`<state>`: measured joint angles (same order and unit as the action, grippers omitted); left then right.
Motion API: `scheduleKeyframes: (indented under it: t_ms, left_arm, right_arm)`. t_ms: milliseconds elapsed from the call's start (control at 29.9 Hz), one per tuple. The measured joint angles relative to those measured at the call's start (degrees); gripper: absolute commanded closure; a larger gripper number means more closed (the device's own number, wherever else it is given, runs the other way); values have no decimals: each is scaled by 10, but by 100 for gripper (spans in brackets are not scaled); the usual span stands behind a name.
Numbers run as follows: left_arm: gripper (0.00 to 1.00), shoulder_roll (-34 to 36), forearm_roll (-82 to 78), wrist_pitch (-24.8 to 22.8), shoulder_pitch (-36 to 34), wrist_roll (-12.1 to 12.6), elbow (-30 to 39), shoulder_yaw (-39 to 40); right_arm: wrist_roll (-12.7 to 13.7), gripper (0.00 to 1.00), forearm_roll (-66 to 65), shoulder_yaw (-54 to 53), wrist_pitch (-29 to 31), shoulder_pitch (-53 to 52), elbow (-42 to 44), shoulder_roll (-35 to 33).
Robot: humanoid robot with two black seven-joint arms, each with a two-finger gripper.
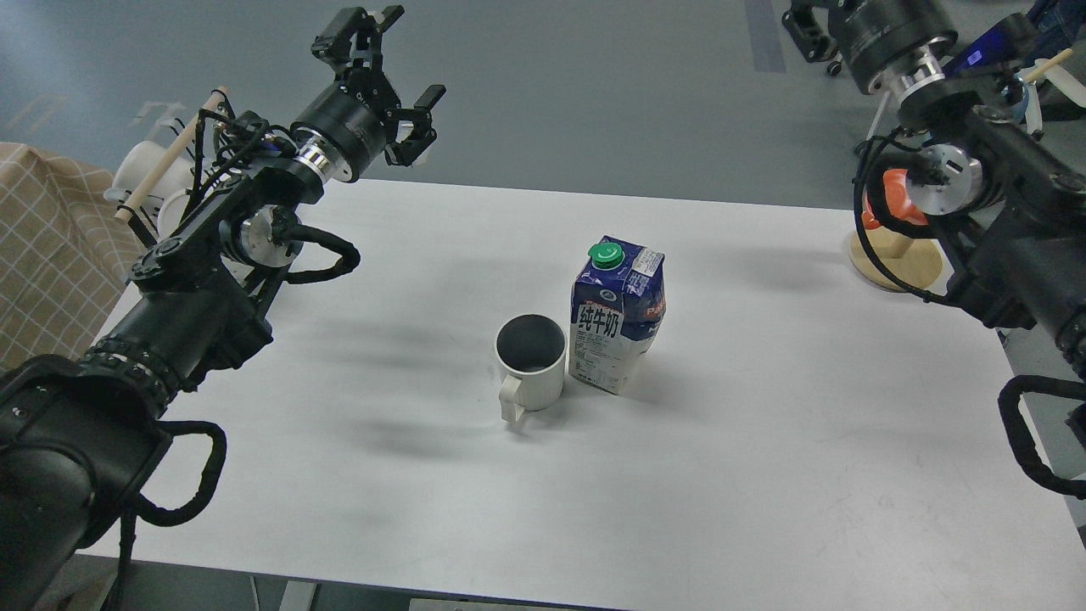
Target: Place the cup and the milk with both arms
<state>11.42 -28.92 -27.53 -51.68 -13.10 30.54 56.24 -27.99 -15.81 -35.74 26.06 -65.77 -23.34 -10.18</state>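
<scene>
The cup, a white ribbed mug with a dark inside, stands at the table's middle with its handle toward me. The milk, a blue and white carton with a green cap, stands upright just right of it, nearly touching. My left gripper is open and empty, raised beyond the table's far left edge, well away from both. My right arm comes in at the far right. Its gripper is cut off by the top edge, so its fingers do not show.
A wooden mug tree stands at the table's far right corner with an orange cup half hidden behind my right arm. White mugs on a rack sit at the far left. A checked cloth lies left of the white table.
</scene>
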Motion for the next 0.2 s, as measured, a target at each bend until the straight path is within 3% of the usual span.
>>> scheduleKeyframes:
  t_ms: [201]
  left_arm:
    - [2, -8, 0, -5, 9, -10, -2, 0]
  right_arm:
    - [0, 0, -5, 2, 6, 23, 0, 25]
